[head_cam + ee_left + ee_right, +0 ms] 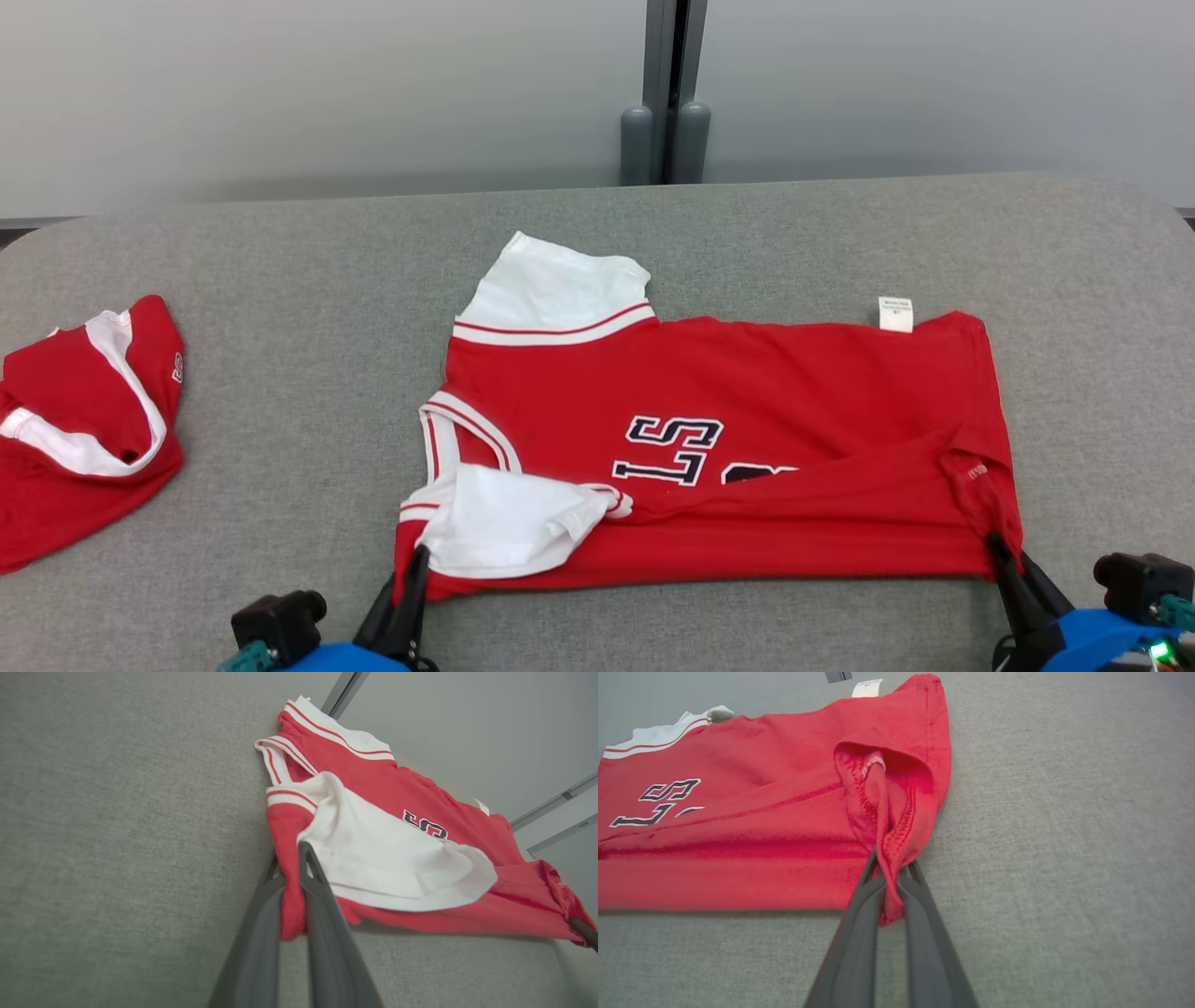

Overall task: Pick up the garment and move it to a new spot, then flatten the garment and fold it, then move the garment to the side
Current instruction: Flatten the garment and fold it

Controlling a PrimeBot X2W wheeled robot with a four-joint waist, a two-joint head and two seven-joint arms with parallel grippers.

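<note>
My left hand [418,560] and right hand [995,544] each pinch the red jersey [747,392] at its near edge; I judge folding underway, moving aside not yet done.

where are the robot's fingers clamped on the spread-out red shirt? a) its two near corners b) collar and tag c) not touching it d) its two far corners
a: the left gripper and right gripper each pinch a near corner of the red shirt.
</note>
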